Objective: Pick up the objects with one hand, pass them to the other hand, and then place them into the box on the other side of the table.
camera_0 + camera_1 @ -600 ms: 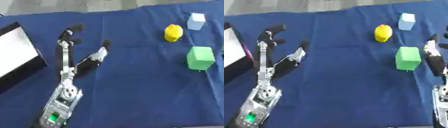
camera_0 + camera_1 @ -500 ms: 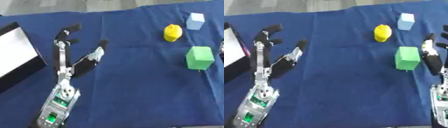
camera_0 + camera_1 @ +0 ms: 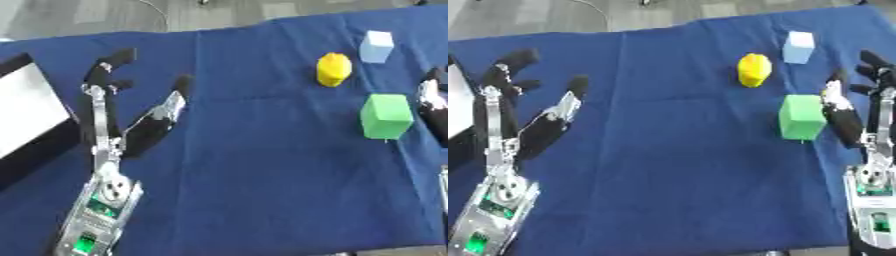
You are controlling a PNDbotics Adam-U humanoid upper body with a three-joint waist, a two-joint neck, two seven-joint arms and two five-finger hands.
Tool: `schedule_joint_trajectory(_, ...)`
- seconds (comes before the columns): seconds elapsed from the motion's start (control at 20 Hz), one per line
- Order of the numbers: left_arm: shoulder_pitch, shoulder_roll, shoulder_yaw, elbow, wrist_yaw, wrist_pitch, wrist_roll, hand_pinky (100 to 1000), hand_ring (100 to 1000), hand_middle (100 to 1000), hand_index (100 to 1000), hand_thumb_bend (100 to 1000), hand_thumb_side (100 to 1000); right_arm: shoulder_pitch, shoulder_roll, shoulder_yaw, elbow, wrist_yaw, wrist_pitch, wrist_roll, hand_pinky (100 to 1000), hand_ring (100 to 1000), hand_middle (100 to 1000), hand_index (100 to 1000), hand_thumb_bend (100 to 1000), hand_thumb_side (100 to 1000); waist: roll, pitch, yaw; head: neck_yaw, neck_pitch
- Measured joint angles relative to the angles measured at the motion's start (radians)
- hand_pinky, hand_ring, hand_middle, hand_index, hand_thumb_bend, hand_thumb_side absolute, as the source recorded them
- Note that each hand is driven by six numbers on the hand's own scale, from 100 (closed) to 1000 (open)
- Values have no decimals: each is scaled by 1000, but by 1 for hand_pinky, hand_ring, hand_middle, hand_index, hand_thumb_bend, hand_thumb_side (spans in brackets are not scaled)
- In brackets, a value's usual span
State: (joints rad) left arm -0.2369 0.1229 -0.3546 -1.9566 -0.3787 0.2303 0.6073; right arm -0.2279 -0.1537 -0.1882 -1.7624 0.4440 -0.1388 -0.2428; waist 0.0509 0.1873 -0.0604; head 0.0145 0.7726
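Note:
A green cube (image 3: 802,117) stands on the blue cloth at the right. Behind it lie a yellow rounded object (image 3: 753,69) and a pale blue cube (image 3: 799,40). My right hand (image 3: 859,112) is open just right of the green cube, fingers bent to the left, thumb close to the cube's side. My left hand (image 3: 122,122) is open at the left, fingers spread upward, holding nothing. The box (image 3: 26,112) with a white inside and black wall sits at the left edge, just beside my left hand.
The blue cloth (image 3: 254,175) covers the table; its far edge meets a grey floor at the top. The near edge of the cloth shows along the bottom.
My left hand has drifted left toward the box. My right hand has come further into view beside the green cube. The three objects have not moved.

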Motion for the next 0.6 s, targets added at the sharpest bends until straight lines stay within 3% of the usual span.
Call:
schedule_joint_trajectory(0.05, 0, 0, 0, 0, 0, 1, 0, 703, 856, 686, 756, 663, 411, 0, 0, 0, 0, 0, -1, 1, 694, 838, 838, 859, 100, 517, 0, -1, 4, 17, 0)
schedule_joint_trajectory(0.2, 10, 0, 7, -4, -4, 3, -2, 704, 856, 687, 755, 667, 407, 10, -1, 0, 0, 0, -2, 6, 694, 839, 839, 865, 100, 514, 0, -30, 24, 126, 0)
schedule_joint_trajectory(0.3, 11, 0, 7, -5, -10, 3, -2, 704, 857, 688, 755, 669, 407, 13, -1, 0, 0, 0, -1, 8, 696, 841, 843, 868, 100, 514, 0, -31, 26, 168, 0)
schedule_joint_trajectory(0.6, 11, 0, 6, -5, -23, -2, -9, 706, 860, 690, 755, 676, 407, 8, -25, -8, 3, 31, -8, 33, 753, 916, 920, 938, 100, 502, -16, -31, 31, 181, 0)
